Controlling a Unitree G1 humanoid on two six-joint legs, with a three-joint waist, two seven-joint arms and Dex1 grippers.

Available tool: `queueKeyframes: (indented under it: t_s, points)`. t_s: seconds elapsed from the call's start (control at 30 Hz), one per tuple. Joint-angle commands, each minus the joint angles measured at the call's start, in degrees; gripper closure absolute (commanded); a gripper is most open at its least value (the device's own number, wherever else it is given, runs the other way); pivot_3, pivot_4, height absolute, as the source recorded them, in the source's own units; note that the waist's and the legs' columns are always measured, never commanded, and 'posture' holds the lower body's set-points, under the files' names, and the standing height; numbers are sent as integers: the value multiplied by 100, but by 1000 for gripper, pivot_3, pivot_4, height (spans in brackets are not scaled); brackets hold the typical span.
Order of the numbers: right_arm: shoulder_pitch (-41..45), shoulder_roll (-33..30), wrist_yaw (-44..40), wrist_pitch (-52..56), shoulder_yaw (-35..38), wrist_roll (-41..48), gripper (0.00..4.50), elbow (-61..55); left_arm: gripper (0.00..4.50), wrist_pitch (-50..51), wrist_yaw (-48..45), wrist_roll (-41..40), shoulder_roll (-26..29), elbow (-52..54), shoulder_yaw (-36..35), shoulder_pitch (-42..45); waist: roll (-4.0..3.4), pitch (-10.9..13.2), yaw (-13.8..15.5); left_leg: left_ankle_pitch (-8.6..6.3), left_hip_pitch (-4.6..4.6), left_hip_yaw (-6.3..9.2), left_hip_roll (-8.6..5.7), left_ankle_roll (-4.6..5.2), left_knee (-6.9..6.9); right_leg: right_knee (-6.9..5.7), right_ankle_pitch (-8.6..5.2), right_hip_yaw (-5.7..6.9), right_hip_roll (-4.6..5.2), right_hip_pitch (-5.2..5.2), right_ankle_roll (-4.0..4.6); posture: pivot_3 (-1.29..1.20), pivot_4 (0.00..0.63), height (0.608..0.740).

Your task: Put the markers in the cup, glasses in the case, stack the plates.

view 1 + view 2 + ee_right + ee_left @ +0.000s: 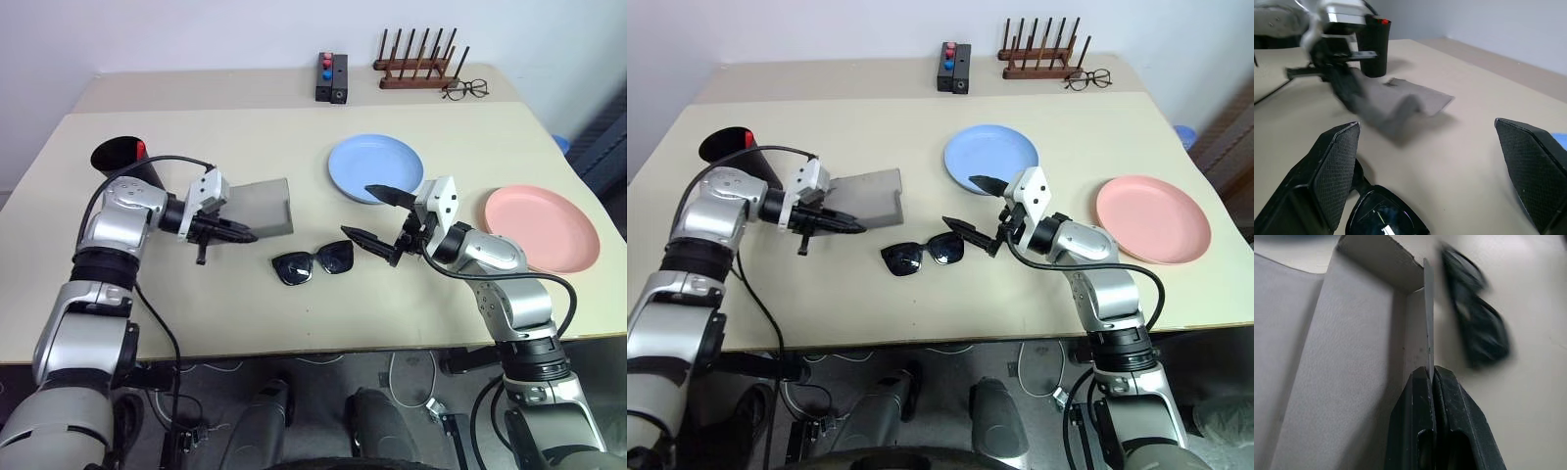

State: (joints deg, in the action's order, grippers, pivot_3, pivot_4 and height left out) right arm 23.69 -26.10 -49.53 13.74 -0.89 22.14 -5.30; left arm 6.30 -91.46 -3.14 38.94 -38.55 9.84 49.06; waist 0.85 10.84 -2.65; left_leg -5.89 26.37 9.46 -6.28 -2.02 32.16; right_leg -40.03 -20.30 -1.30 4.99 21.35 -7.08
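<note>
The grey case (266, 207) is partly lifted off the table left of centre, with my left gripper (238, 235) shut on a thin edge of it (1428, 333). The black sunglasses (313, 262) lie flat just in front of the case. Right of them, my right gripper (357, 209) hangs open a little above the table, pointing at the glasses (1386, 218) with nothing between its fingers. At the far left stands the black cup (122, 157), and a red-capped marker (141, 149) sticks out of it. The light blue plate (375, 166) and the pink plate (541, 227) lie apart on the right.
Along the back edge are a black block with red and blue knobs (331, 76), a wooden peg rack (419, 61) and clear-lens spectacles (465, 90). The table's front edge (323, 348) runs some way below the sunglasses.
</note>
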Motion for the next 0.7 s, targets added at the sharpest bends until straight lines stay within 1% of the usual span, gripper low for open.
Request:
queueKeyframes:
  t_s: [0.03, 0.2, 0.43, 0.47, 0.53, 0.67, 0.7]
  points:
    - [124, -2, -27, -114, 63, 36, 0, -69, 4482, -334, -104, 72, 291, 137, 338, -148, 0, 0, 8, 0, -1, -1, 0, 0, 0, 0, 0, -1, 1, 0, 0, 0, 150, 738]
    - [92, 2, -48, -92, 57, 48, 0, -99, 4482, -1135, 66, 370, 121, -594, 400, 107, 1, 0, 36, 0, 0, 2, -2, 0, 3, 1, 0, 1, 3, -2, 0, 0, 150, 738]
    - [103, -8, -49, -60, 53, 45, 0, -112, 4482, -1793, 311, 634, -293, -1712, 442, 721, 1, 0, 22, 0, 1, 2, -5, 1, 5, 1, 0, 3, 3, -2, -1, 0, 150, 738]
    - [95, -14, -44, -48, 58, 50, 0, -134, 3925, -1822, 295, 649, -329, -1826, 433, 765, 1, 0, 15, 0, 0, 2, -4, 1, 4, 1, 0, 3, 3, -2, -1, 0, 150, 738]
    - [76, -30, -31, -37, 67, 46, 0, -161, 3212, -1714, 138, 563, -408, -1995, 342, 844, 1, 0, 7, 0, 1, 2, -4, 1, 4, 0, 0, 3, 2, -1, -1, 0, 150, 738]
    - [32, -41, -24, -29, 80, 54, 0, -180, 1189, -1900, 132, 634, -398, -2172, 327, 922, 1, 0, 3, 0, 0, 1, -4, 1, 3, -1, 0, 4, 1, -1, -1, 0, 150, 738]
    - [25, -42, -22, -27, 80, 55, 0, -187, 770, -1933, 183, 624, -403, -2185, 297, 936, 1, 0, 4, 0, 0, 1, -3, 1, 3, -1, 0, 4, 1, -1, -1, 0, 150, 738]
